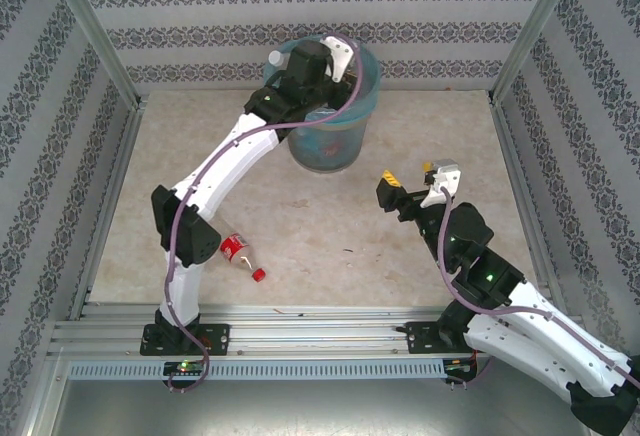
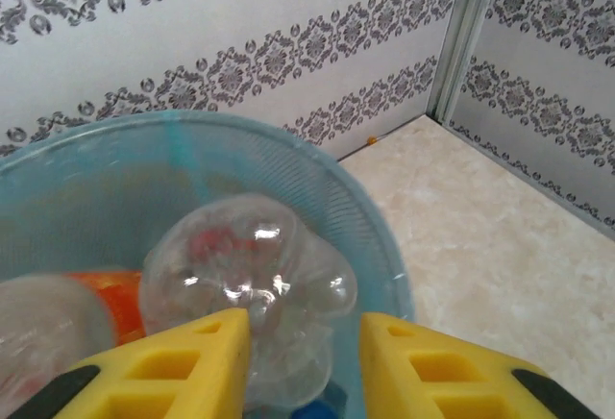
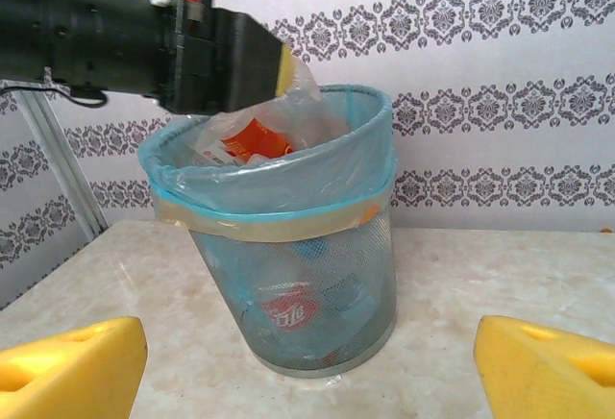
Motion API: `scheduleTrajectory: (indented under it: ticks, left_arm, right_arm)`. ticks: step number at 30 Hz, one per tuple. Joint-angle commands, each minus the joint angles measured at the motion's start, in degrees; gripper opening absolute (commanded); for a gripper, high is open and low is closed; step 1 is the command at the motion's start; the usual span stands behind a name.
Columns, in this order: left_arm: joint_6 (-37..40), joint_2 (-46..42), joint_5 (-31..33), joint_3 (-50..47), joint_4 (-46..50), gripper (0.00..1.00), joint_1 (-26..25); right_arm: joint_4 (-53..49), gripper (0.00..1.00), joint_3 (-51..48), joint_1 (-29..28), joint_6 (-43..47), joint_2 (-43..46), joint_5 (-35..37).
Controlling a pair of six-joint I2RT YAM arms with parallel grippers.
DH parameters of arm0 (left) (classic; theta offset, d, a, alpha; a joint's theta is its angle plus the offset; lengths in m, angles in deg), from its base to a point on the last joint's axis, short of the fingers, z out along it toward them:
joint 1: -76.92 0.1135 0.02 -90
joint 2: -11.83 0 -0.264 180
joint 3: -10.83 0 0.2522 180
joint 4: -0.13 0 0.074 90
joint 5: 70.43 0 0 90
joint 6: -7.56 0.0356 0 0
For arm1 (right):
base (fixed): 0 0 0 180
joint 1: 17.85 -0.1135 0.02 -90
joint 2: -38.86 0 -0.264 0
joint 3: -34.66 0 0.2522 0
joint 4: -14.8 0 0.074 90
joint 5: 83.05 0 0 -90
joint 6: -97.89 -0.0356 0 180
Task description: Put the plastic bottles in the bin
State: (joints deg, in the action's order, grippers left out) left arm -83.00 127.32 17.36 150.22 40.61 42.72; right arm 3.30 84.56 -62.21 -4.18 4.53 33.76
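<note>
Bottle [image 2: 240, 265] released from left pincer [image 2: 303, 331] over bin [image 2: 382, 251] | right pincer [image 3: 307, 347] wide open, empty

Left arm [image 1: 225, 161] and right arm [image 1: 520, 316] are both rocking white shells with black joints. Purple cable [image 1: 173, 251] is trailing along the left one, and a green light [image 1: 489, 278] is glowing on the right. Fingers [image 2: 183, 366] are showing up bright yellow with square cut-outs.
</note>
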Motion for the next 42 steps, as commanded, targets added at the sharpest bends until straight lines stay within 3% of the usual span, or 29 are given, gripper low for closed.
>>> scheduleTrajectory:
  ticks: [1,4,11,13,23,30,37,42]
  left_arm:
    - [-3.9,-3.0,-2.1,-4.6,0.4,0.40,1.5]
    - [-4.8,-5.8,-4.2,-10.5,-3.6,0.51,2.0]
    - [-10.5,-7.0,-11.5,-13.6,-8.1,0.52,3.5]
    - [-11.8,-7.3,-12.6,-14.3,-11.0,0.59,3.9]
    - [-17.5,2.5,-26.5,-1.1,-7.0,0.58,3.9]
    - [-17.8,4.4,-27.9,-0.9,-5.6,0.56,3.7]
    - [-16.6,5.2,-24.6,2.8,-4.5,0.52,3.7]
    - [-16.9,-0.5,-27.1,1.8,-8.6,0.52,3.6]
  right_arm:
    - [0.1,0.88,-0.5,0.5,-1.7,-0.1,1.2]
    - [0.4,0.88,-0.7,0.5,-2.4,-0.6,1.1]
    - [0.3,0.88,-0.1,0.5,-3.2,-2.0,0.8]
    - [0.3,0.88,-0.3,0.5,-3.4,-1.6,0.9]
    - [0.4,0.89,-0.8,0.4,-3.8,-1.1,1.7]
    - [0.4,0.89,-2.0,0.5,-3.8,-0.1,2.5]
    - [0.9,0.89,-1.6,0.5,-3.8,-1.3,2.4]
    - [0.1,0.87,1.0,0.4,-1.9,-3.2,-0.4]
